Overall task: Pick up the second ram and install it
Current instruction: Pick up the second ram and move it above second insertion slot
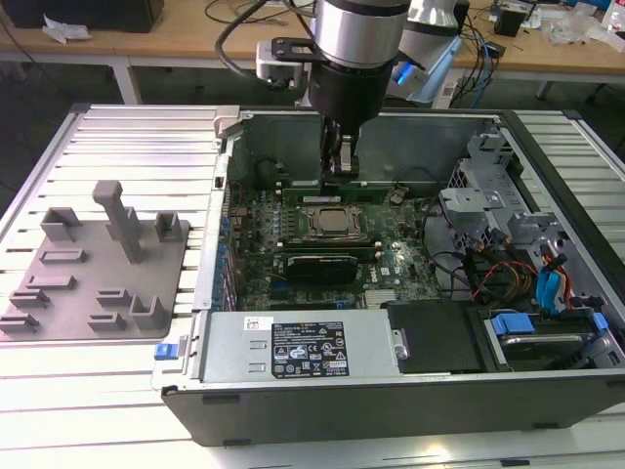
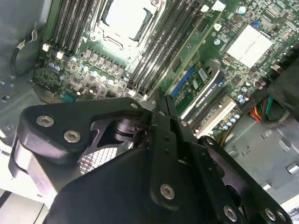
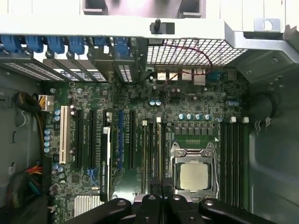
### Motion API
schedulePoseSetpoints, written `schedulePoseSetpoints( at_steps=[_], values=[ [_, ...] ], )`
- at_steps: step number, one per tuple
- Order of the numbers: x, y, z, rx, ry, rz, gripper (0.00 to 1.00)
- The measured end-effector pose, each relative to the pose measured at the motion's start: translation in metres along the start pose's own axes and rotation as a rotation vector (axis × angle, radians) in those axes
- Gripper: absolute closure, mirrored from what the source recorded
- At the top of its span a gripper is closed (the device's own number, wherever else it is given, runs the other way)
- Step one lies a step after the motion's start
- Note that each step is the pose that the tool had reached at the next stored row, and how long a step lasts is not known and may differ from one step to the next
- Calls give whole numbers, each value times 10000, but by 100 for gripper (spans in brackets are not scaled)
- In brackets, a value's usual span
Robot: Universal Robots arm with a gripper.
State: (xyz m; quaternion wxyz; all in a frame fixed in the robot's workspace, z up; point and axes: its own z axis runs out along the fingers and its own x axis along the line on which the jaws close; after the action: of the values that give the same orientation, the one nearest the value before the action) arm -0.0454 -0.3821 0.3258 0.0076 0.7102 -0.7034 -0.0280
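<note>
At the exterior view's left, grey fixture plate (image 1: 98, 274). Rightward, inside the open case (image 1: 391, 410), gripper (image 1: 342, 174) hovering above the second ram (image 1: 369, 191), standing in a slot just beyond the processor (image 1: 332, 223). In the first wrist view, fingers (image 3: 150, 205) drawn together over the slots.

Strong overhead light washes the ribbed silvery metal desk (image 1: 107, 401) nearly white along the exterior view's lower edge, the open dark grey computer case (image 1: 410, 415) lies dimmer inside, and glare bleaches the square silver processor (image 2: 122, 16) in the second wrist view.
</note>
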Motion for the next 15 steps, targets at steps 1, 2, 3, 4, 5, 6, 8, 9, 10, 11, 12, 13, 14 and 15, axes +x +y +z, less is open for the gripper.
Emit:
schedulePoseSetpoints(
  at_steps=[1, 2, 3, 4, 5, 6, 8, 9, 10, 11, 12, 13, 14, 15],
  values=[
    [-13, 1, 21, -1, 1, 0, 91],
    [-16, 0, 50, 0, -1, -1, 91],
    [-16, -3, 107, 0, -1, -1, 91],
    [-15, -4, 136, 0, -1, -1, 91],
    [-14, -6, 167, 0, 0, -1, 91],
    [-13, -6, 185, 0, 1, 1, 91],
    [-12, -9, 234, 0, 0, 2, 91],
    [-11, -11, 268, 0, 0, 2, 91],
    [-11, -12, 293, 0, -1, 3, 91],
    [-12, -13, 311, 0, -1, 3, 91],
    [-11, -14, 335, 0, 1, 2, 91],
    [-11, -15, 353, 0, 1, 2, 91],
    [-10, -16, 385, 0, 7, 3, 91],
    [-10, -17, 403, -1, 20, 3, 91]
  ],
)
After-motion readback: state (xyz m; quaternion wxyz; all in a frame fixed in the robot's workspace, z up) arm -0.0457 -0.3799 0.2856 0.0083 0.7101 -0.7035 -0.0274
